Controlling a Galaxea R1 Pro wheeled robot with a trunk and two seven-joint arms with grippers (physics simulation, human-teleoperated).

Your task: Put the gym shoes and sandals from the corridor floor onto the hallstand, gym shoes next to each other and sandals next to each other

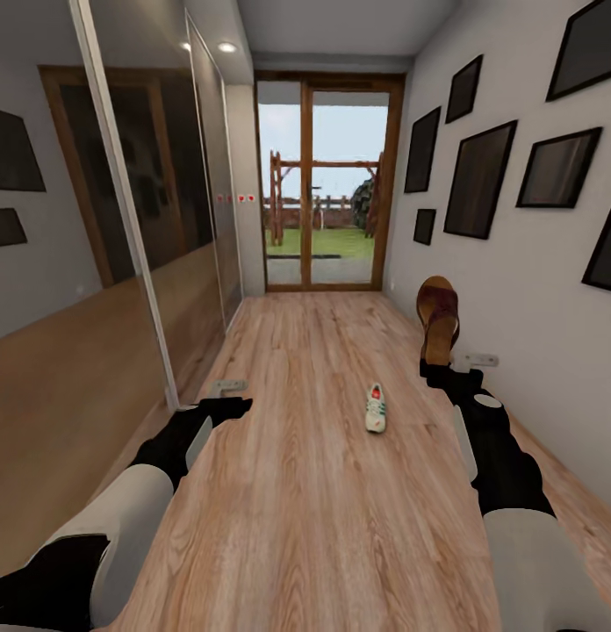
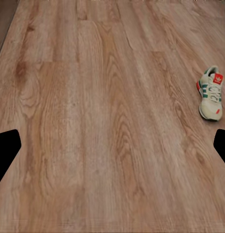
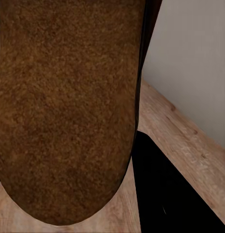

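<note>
The right gripper (image 1: 439,369) is plainly visible below the upright sandal (image 1: 437,318) it carries in the head view. In the right wrist view the sandal's sole (image 3: 69,111) is cut off by the frame. The left gripper's fingers (image 2: 7,153) show as dark tips cropped at the picture's sides.

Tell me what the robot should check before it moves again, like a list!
1. Is the sandal held by the right gripper? Ok: it stands upright above that gripper, off the floor, and its tan footbed sits close up in the right wrist view.
2. Is the left gripper free for another shoe? Ok: its fingers are apart with nothing between them.
3. Is a gym shoe within sight? Ok: one lies on the corridor floor ahead, between the two arms.
4. Is the shoe rack in sight? Not ok: the pictures give the glass door, mirror panels and picture frames.
5. Where are the other gym shoe and sandal? Cannot tell.
</note>
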